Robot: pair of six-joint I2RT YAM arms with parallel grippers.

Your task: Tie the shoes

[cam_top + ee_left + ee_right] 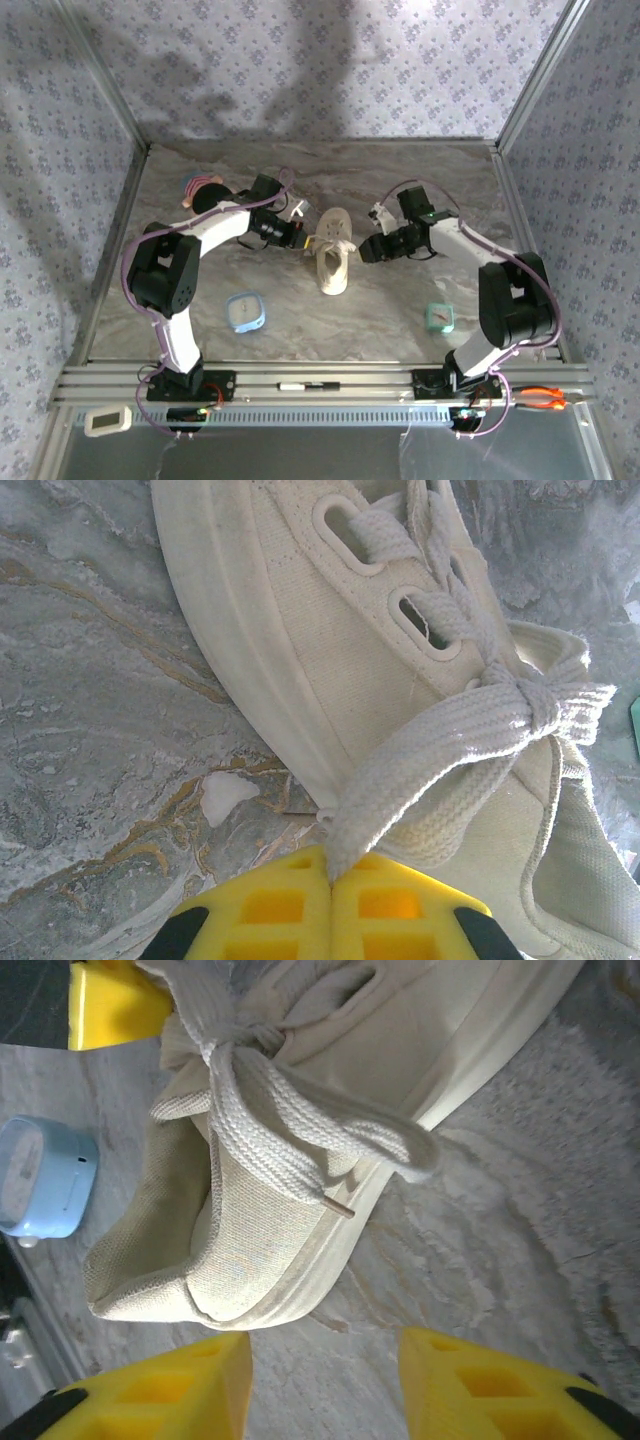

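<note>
Small cream-beige canvas low-top shoe (333,262) mid grey marbled counter (400,320). Clamped on its flat pale lace loop (450,750), the left tool (330,885); spread apart near its heel, the right tool (325,1380).

Left fingers (270,905) pinched together, right fingers (480,1385) apart.

The shoe (333,258) sits mid-table, left pincer (299,242) at its left on a lace (440,748), right pincer (364,248) at its right
</note>
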